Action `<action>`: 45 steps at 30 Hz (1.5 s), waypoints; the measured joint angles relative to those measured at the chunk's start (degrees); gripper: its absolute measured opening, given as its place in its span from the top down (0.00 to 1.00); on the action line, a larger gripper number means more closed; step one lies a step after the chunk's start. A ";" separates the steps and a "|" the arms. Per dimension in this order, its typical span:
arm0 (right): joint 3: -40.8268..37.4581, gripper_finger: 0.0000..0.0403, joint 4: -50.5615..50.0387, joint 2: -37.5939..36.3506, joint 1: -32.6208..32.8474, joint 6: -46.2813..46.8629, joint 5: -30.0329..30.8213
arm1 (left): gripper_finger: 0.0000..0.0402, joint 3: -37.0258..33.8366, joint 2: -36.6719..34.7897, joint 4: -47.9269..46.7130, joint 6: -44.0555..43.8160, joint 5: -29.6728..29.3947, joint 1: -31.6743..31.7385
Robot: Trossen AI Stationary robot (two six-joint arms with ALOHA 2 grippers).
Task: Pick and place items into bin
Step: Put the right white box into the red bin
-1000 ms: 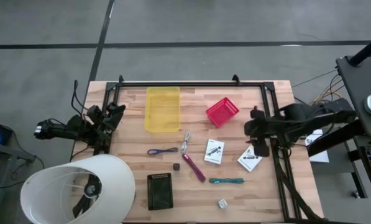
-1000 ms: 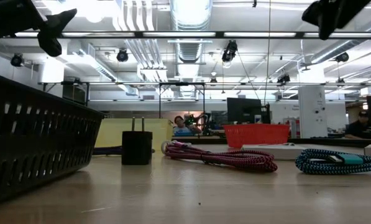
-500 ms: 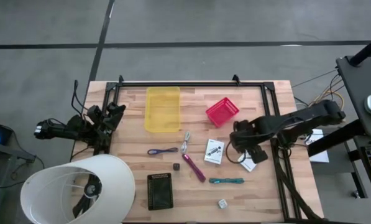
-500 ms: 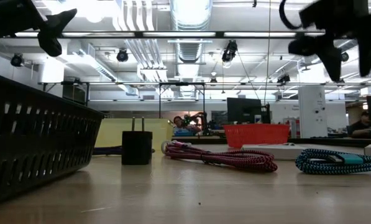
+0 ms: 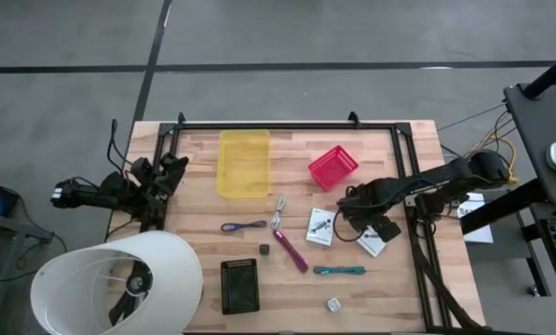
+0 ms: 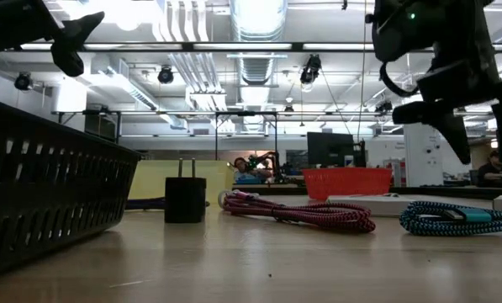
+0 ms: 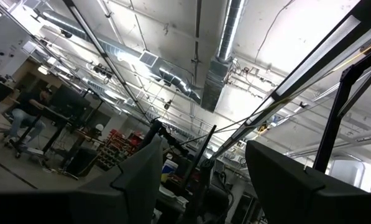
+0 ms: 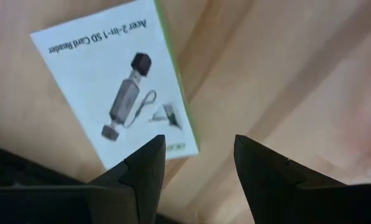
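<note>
Two white printed packets lie flat on the table's right part: one (image 5: pixel 321 226) (image 8: pixel 117 93) and another (image 5: pixel 374 242), partly under my right arm. My right gripper (image 5: pixel 346 218) (image 8: pixel 199 163) (image 6: pixel 457 101) points down, open, above the second packet's edge and clear of it. A purple cord loop (image 5: pixel 244 225), a small grey-white cable bundle, a magenta cable bundle, a teal cable bundle, a dark cube (image 5: pixel 264 249) and a clear cube (image 5: pixel 333 303) lie loose on the wood. My left gripper (image 7: pixel 201 168) waits open at the table's left edge, pointing upward.
A red bin (image 5: pixel 332 167) stands far of the packets, a yellow bin (image 5: pixel 244 163) at the far middle, and a black basket (image 5: pixel 239 285) near the front edge. A black frame (image 5: pixel 287 125) runs along the table's far edge and sides. A white lamp shade (image 5: pixel 119 284) covers the near left corner.
My right gripper has come down toward the right-hand packet. It has tipped to point straight down and rolled about its own line. The items lie as before.
</note>
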 joint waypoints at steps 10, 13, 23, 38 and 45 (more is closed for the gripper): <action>-3.87 0.56 6.01 0.00 -0.03 -4.40 -2.76 | 0.47 0.00 0.00 0.00 0.01 0.00 0.00; -4.74 0.56 8.08 0.00 -0.04 -6.27 -2.80 | 0.47 0.00 0.00 0.00 0.02 0.00 0.00; -8.75 0.56 8.81 0.00 -0.03 -7.67 -2.80 | 0.47 -0.02 0.00 -0.02 0.02 0.00 0.00; -9.05 0.57 9.02 -0.02 -0.03 -7.14 -2.75 | 0.47 -0.09 0.00 -0.02 0.02 0.01 0.00; -8.82 0.59 10.97 -0.04 0.01 -8.13 -0.52 | 0.47 -0.09 0.00 -0.02 0.02 0.01 -0.02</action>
